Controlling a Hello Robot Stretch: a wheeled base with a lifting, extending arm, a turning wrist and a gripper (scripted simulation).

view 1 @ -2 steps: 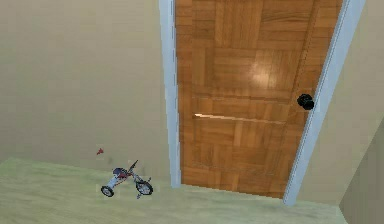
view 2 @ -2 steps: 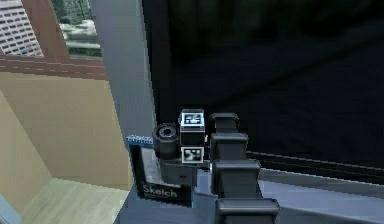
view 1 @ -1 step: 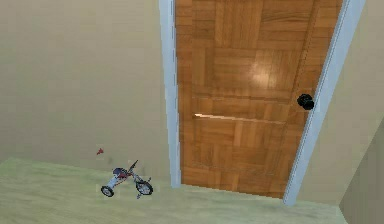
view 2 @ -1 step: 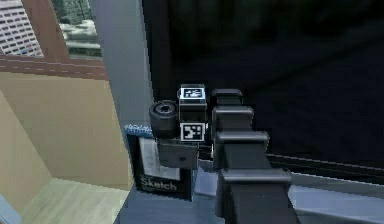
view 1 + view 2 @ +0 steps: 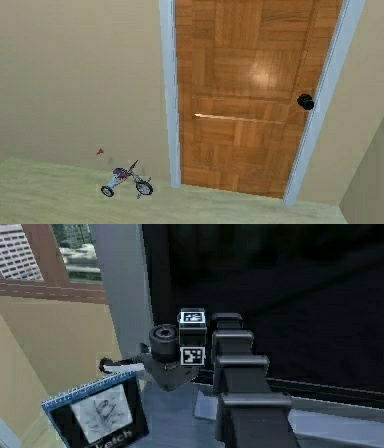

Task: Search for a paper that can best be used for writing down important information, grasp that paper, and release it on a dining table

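- Paper pad: spiral-bound along its upper edge, with a pale cover, a drawing and a dark border. It sits tilted in the arm side view's lower left, just below the gripper's far end.
- gripper: dark body left of two white marker squares. Its thin fingers reach toward the view's left and end near the pad's upper edge.
- Grasp state: cannot tell whether the gripper holds anything. The pad lies at its far end with a grey-blue surface behind, and contact or gap cannot be made out.
- arm: dark square bar rising from the bottom edge, just right of the middle.
- Behind the arm: large dark pane in a grey frame.
- To the pane's left: window looking onto buildings, with a brown sill and beige wall below.
- Forward view: wooden door with a black knob, set in a pale frame in a beige wall.
- Forward view, floor: small toy tricycle on pale boards, left of the door and near the wall.
- Just above the tricycle: small red speck, too small to identify.
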